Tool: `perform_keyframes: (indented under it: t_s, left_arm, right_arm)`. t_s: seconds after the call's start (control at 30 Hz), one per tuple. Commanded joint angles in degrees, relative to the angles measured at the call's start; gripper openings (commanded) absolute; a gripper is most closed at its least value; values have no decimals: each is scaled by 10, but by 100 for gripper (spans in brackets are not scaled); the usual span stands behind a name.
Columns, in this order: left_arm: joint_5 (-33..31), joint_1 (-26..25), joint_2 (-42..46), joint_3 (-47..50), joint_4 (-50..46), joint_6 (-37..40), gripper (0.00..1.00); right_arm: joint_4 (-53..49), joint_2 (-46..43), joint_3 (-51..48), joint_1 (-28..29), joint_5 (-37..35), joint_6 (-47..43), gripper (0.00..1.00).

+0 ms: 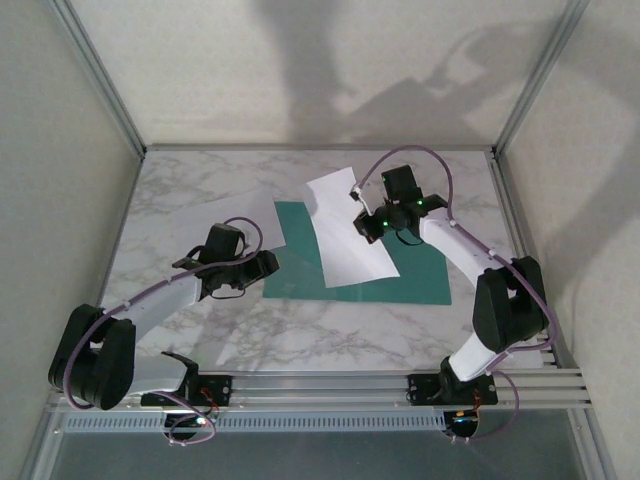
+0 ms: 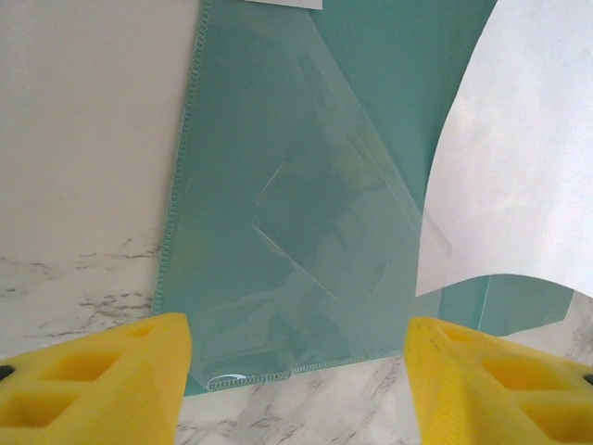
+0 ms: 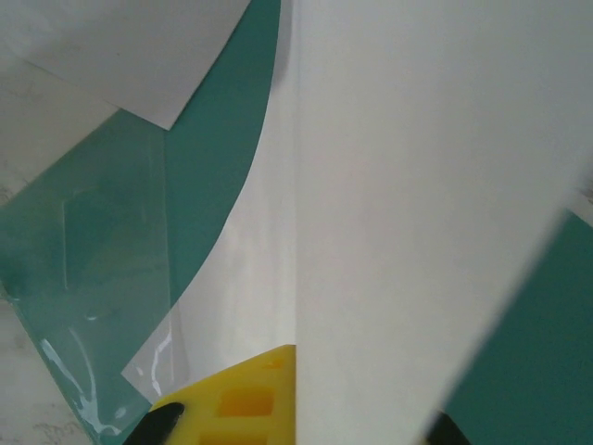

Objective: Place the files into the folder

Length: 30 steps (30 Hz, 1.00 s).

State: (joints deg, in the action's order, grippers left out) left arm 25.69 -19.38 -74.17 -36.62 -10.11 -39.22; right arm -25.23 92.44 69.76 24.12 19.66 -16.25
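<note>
1. The left gripper (image 1: pixel 258 268) is hovering at the folder's (image 1: pixel 420 280) 9 o'clock edge. Its yellow fingers (image 2: pixel 111 371) are spread wide and holding nothing. Nothing is pinning the folder, so any drag from the paper is likely to slide it across the marble table (image 1: pixel 200 200).
2. The folder is lying flat near the table's middle, with a clear inner pocket (image 2: pixel 324 213) showing on its left leaf. A sheet edge sweeping low could be snagging on that pocket's lip and buckling instead of sliding flat.
3. The files (image 1: pixel 350 250) are slanting across the folder from 11 o'clock to 5 o'clock. They are curling up off the card rather than resting square on one leaf. Released like this, they would probably be landing skewed, with corners overhanging the folder's far edge.
4. The right gripper (image 1: pixel 368 225), at about 1 o'clock from the folder's centre, is pressed together on the files. It is pinching only one margin, so a quick move risks creasing the sheet or pulling it free.
5. Farthest off, the right wrist view suggests a second sheet lying loose, which this pinch may be leaving behind; I cannot tell.
</note>
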Motion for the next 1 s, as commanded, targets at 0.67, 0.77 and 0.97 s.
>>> perform_keyframes:
  t_s: [0.67, 0.77, 0.97]
  left_arm:
    - [6, 5, 9, 7, 14, -8, 63]
    - [5, 6, 7, 7, 14, -8, 63]
    - [7, 5, 1, 6, 16, -7, 63]
  right_arm:
    - [103, 107, 20, -33, 178, 84, 0]
    - [105, 122, 25, -35, 195, 96, 0]
    - [117, 139, 27, -44, 229, 106, 0]
